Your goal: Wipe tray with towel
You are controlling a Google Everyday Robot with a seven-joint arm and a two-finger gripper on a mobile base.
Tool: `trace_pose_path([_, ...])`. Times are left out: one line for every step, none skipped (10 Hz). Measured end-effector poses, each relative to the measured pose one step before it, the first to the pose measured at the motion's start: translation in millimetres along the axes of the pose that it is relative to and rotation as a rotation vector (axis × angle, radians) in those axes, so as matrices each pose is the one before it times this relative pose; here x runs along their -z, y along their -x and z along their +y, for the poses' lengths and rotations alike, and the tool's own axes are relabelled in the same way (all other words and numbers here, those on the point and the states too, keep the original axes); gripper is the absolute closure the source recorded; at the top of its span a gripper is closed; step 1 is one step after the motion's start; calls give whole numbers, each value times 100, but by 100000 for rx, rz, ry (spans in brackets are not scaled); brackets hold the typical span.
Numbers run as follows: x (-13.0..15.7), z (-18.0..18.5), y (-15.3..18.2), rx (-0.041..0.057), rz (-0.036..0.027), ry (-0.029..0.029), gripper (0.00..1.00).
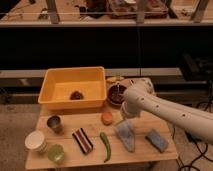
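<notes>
I am looking at the wooden worktop filling the lower half of the frame, with the tray sitting at its upper left: a large, deep, yellow-orange rectangular tub with a flared rim, holding a small dark lump near the middle of its floor. The towel is lying flat on the worktop at lower centre-right, well apart from the tray; it is showing as a limp, pale grey-blue cloth, elongated, and running from upper left to lower right. The white arm is reaching in from the right edge, and the pincer is hanging at its end just above the towel's upper end, beside an orange round thing; its fingers are standing apart and gripping nothing. A brighter blue pad is resting just right of the towel, and a green pepper is lying just left of it. Further left, a dark-red-and-white striped slab, a metal cup, a white cup and a green cup are standing. A dark-red bowl is sitting right of the tray, partly behind the arm.
</notes>
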Motion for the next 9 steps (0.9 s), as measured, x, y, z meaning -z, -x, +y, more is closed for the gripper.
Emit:
trace_pose_path([-865,227,719,-442,-1572,-314,20])
trace_pose_path([-845,-32,471,-188,-1854,-670,20])
trace_pose_path([-746,-147,213,113,-1378,-810,20])
trace_pose_path([-859,-193,143,486,-1670,-701,20])
trace_pose_path([-691,-132,174,87,-1310,-889,20])
trace_pose_path([-599,53,315,-256,-934,-2013,20])
trace_pose_path([-574,202,276,-999,-76,-3991,20])
trace_pose_path([-185,109,187,-650,48,-1053,20])
trace_pose_path([-205,-158,101,287,-54,-494,20])
